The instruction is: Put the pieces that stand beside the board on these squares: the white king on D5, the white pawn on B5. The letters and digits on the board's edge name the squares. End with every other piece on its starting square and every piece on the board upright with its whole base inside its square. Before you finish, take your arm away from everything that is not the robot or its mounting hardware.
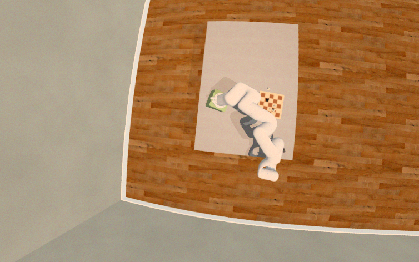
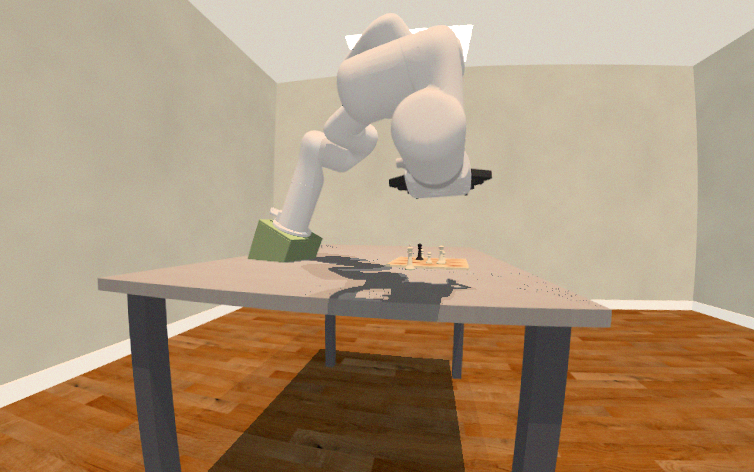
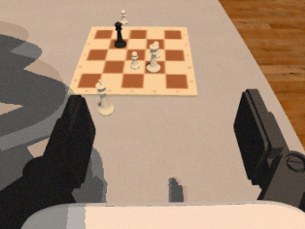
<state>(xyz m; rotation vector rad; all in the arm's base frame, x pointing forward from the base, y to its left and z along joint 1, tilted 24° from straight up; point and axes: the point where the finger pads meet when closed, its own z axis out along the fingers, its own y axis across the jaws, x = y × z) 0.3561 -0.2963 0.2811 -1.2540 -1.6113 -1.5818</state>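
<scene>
Small tan-and-brown checkered chessboard (image 3: 139, 59) lying flat on the beige bench (image 3: 194, 130). On the board: one black piece (image 3: 119, 35), two small white pieces (image 3: 135, 60), a taller white piece (image 3: 153, 58), all upright. Tall white king (image 3: 104, 99) standing off the board, just beside its near left corner. Small white pawn (image 3: 123, 16) standing beyond the far edge. Dark fingers of the gripper (image 3: 164, 131) wide apart, gripping nothing, high above the bench.

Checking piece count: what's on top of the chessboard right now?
In the wrist view the chessboard carries four upright pieces: a black piece and three white pieces. Square labels are unreadable. The top view has the arm covering part of the board.
</scene>
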